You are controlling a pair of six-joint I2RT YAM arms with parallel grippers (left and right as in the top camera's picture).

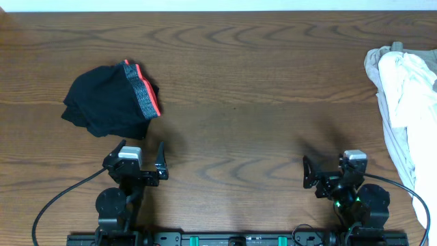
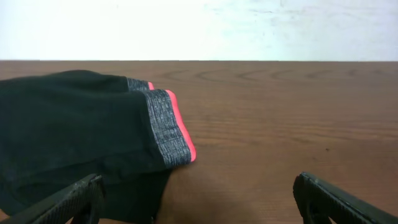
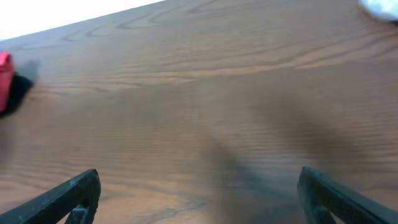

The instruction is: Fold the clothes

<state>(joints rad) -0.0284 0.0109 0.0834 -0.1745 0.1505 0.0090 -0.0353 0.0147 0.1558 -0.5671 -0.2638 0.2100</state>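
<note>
A folded black garment (image 1: 109,101) with a grey and coral waistband lies on the left of the wooden table; it also fills the left of the left wrist view (image 2: 81,130). A crumpled pile of white and beige clothes (image 1: 406,102) lies at the right edge; a white corner of it shows in the right wrist view (image 3: 382,7). My left gripper (image 1: 142,156) is open and empty, just in front of the black garment (image 2: 198,198). My right gripper (image 1: 322,169) is open and empty over bare wood (image 3: 199,196), left of the white pile.
The wooden table (image 1: 239,82) stretches between the two clothing items. The arm bases and cables (image 1: 54,201) sit along the front edge. A white wall lies beyond the far edge.
</note>
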